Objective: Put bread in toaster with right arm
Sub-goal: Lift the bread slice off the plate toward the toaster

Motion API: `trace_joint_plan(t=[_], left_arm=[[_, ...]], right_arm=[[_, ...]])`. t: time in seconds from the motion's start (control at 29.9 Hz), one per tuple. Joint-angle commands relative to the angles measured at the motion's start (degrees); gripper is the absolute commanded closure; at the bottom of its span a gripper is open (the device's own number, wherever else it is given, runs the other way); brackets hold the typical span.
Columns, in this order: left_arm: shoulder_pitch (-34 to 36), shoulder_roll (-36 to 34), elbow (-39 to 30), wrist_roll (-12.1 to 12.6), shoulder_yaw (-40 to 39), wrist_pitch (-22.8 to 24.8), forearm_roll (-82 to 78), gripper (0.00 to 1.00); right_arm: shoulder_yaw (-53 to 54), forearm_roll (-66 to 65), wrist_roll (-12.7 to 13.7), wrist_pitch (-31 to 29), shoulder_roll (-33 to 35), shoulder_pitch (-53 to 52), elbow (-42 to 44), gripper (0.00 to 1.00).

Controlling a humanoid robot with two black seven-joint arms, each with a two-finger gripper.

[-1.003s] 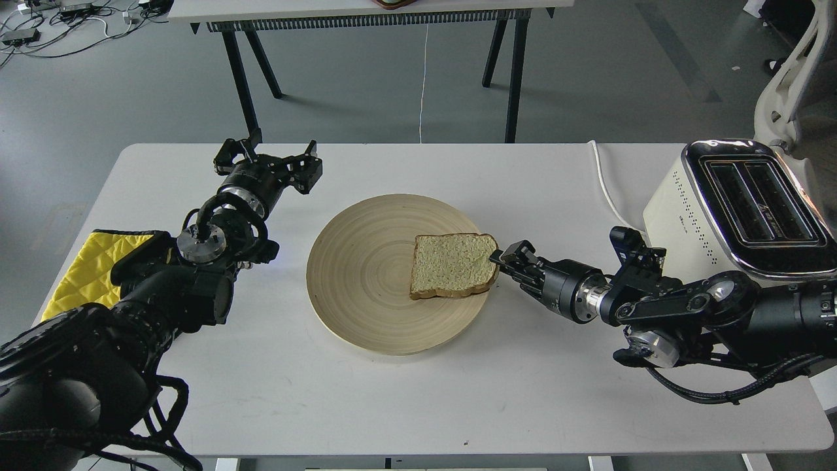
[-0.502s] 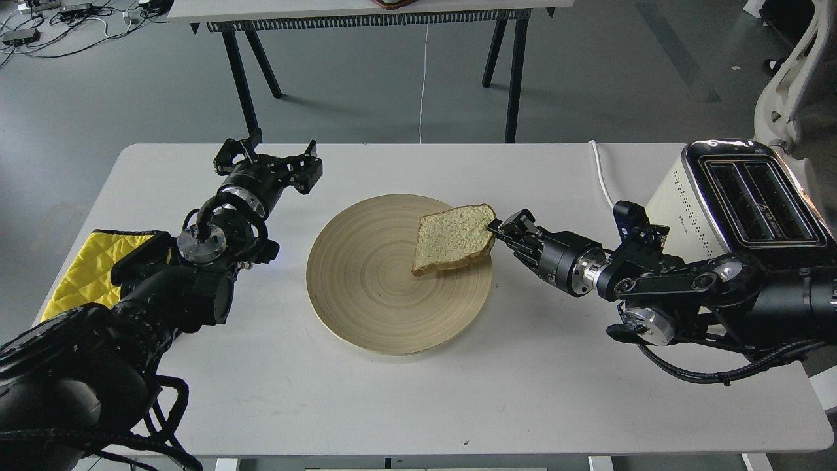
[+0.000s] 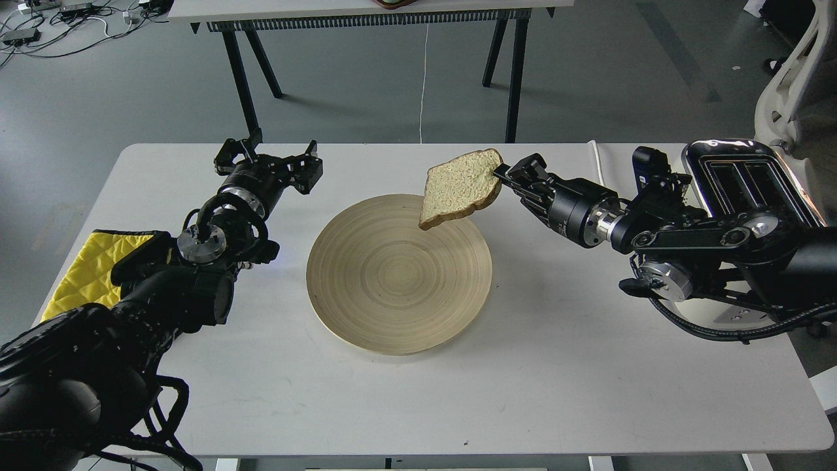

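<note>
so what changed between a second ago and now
The right gripper, shut on the bread by its edge, lifted the slice off the wooden plate; it now hangs tilted above the plate's far rim. The right arm rose and now crosses in front of the toaster. The left gripper, plate, toaster and yellow cloth stayed put.

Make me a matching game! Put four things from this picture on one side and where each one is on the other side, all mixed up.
Things:
1. bread
2. wooden plate
3. toaster
4. yellow cloth

Places:
A. table's right end
B. middle of the table
C. under the left arm
D. held in the air by the right gripper

Pairs: 1-D, 2-B, 3-A, 4-C
</note>
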State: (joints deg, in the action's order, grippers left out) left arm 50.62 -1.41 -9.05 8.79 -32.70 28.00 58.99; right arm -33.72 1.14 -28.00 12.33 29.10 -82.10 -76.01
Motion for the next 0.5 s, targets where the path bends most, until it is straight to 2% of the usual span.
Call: trace_joint_plan(t=[0.0, 0.1, 0.3, 0.47], left_arm=[[0.00, -0.08, 0.00, 0.00, 0.00, 0.00, -0.01, 0.00], [0.00, 0.00, 0.00, 0.00, 0.00, 0.00, -0.01, 0.00], [0.00, 0.00, 0.00, 0.00, 0.00, 0.00, -0.01, 0.00], [0.00, 0.00, 0.00, 0.00, 0.00, 0.00, -0.01, 0.00]], right_arm=[[-4.05, -3.85, 0.00, 0.06, 6.21, -7.70, -5.62, 0.98], [-11.60, -7.11, 0.00, 0.06, 10.35, -15.61, -8.27, 0.98], [-29.27, -12.82, 0.00, 0.15, 15.10, -27.39, -8.10, 0.98], [-41.93, -14.86, 0.00, 3.22, 16.16, -34.69, -8.01, 0.98]])
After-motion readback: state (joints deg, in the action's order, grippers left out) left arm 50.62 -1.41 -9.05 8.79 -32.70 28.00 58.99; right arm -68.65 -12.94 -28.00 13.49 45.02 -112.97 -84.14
